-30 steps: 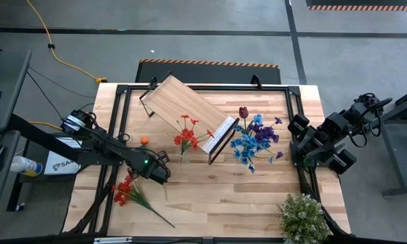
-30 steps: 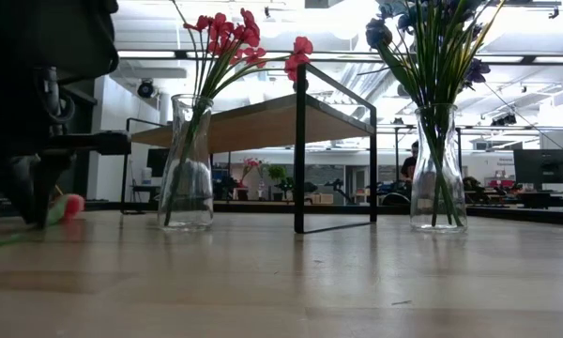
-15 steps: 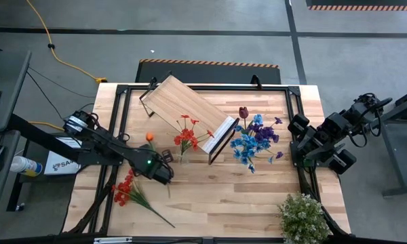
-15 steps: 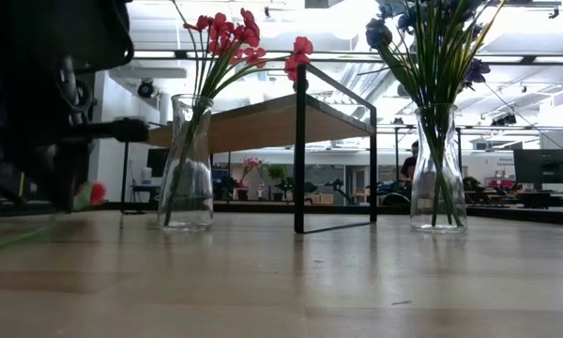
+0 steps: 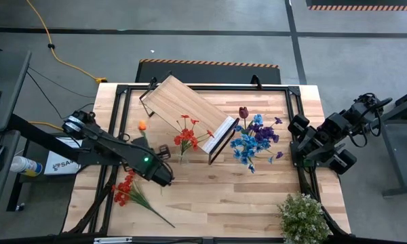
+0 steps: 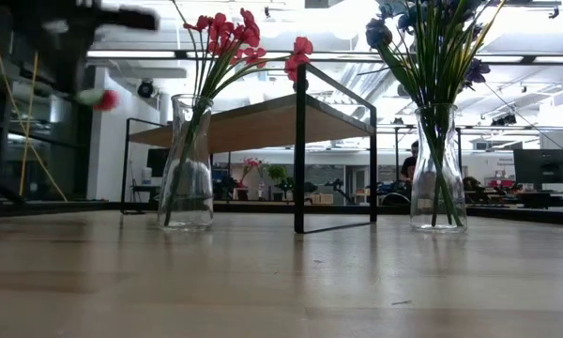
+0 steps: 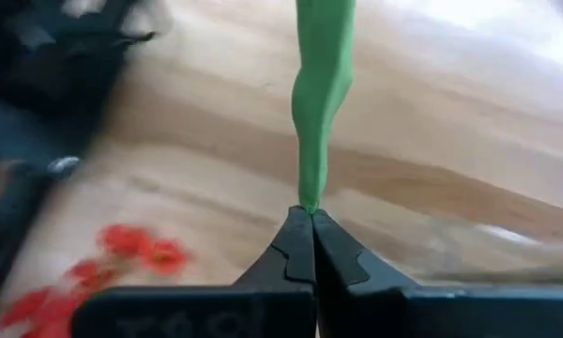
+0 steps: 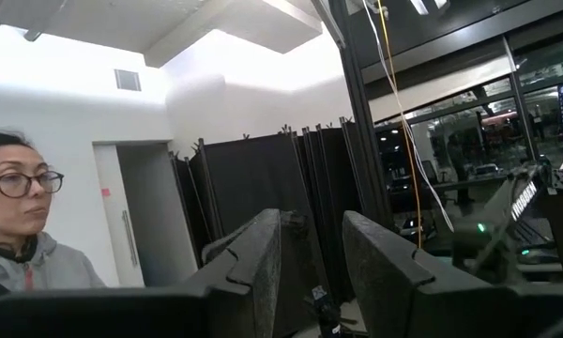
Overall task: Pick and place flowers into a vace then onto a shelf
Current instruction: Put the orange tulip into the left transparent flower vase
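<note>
The table (image 5: pixel 217 196) is a pale wood-plank top edged by a black frame, standing on a grey concrete floor (image 5: pixel 210 34) with a yellow cable (image 5: pixel 54 51) trailing across it. Level across the table, the room behind is an open hall with bright ceiling lights; the right wrist view takes in dark folding screens (image 8: pixel 253 197) and a person (image 8: pixel 23 235) in a grey hooded top. Two glass vases stand on the table: one (image 6: pixel 187 164) holds red flowers (image 5: pixel 185 137), the other (image 6: pixel 438 169) holds blue and purple flowers (image 5: pixel 256 141) with a dark red tulip (image 5: pixel 243 112). One shelf (image 5: pixel 186 108), a light wood board on a thin black frame, sits between them. One more red spray (image 5: pixel 125 192) lies flat on the table near the left edge, and one bushy pale plant (image 5: pixel 302 218) stands at the near right corner. The left gripper (image 7: pixel 310 218) is pinched tight on the green stem of the orange tulip (image 5: pixel 142 125), lifted clear of the table. The right gripper (image 8: pixel 310 253) waits off the table's right side, its fingers apart on nothing.
</note>
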Available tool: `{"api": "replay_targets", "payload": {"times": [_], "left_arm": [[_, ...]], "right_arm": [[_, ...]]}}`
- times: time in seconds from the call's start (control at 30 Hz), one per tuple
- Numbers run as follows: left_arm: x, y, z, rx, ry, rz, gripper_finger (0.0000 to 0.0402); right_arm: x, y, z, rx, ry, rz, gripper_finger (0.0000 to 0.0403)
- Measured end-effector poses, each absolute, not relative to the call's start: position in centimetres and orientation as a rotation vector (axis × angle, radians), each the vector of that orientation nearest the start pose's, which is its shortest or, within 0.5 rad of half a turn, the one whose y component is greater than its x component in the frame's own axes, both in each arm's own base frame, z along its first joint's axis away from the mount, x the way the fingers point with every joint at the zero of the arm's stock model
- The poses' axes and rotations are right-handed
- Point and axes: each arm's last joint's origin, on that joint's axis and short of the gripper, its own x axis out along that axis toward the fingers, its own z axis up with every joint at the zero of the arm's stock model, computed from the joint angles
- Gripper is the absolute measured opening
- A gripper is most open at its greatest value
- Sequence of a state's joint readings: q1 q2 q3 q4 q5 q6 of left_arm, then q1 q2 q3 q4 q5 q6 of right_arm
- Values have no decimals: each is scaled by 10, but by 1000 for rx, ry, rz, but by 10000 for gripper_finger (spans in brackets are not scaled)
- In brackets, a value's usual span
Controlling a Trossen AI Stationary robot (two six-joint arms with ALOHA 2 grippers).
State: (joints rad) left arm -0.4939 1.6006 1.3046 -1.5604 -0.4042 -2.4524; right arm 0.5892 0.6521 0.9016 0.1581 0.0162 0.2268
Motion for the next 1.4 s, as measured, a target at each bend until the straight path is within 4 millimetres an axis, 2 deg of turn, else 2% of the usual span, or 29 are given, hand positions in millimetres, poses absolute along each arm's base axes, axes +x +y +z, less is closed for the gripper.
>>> {"api": "replay_targets", "payload": {"times": [0.13, 0.43, 0.67, 0.9, 1.07, 1.23, 1.4], "left_arm": [[226, -115, 282, -1074, 558, 1488, 21], [223, -140, 300, -1089, 538, 1342, 21], [218, -157, 328, -1006, 194, 1076, 21], [222, -156, 362, -784, -52, 902, 21], [223, -155, 380, -478, -163, 847, 21], [226, -150, 381, -281, -135, 871, 21], [243, -141, 363, -178, -93, 940, 21]], "right_arm": [[101, 67, 420, 337, -326, 609, 110], [102, 68, 419, 346, -309, 618, 110], [102, 68, 419, 357, -297, 620, 110], [102, 68, 419, 357, -298, 620, 110], [102, 68, 419, 357, -297, 620, 110], [102, 68, 419, 357, -298, 620, 110], [102, 68, 419, 342, -303, 615, 110]]}}
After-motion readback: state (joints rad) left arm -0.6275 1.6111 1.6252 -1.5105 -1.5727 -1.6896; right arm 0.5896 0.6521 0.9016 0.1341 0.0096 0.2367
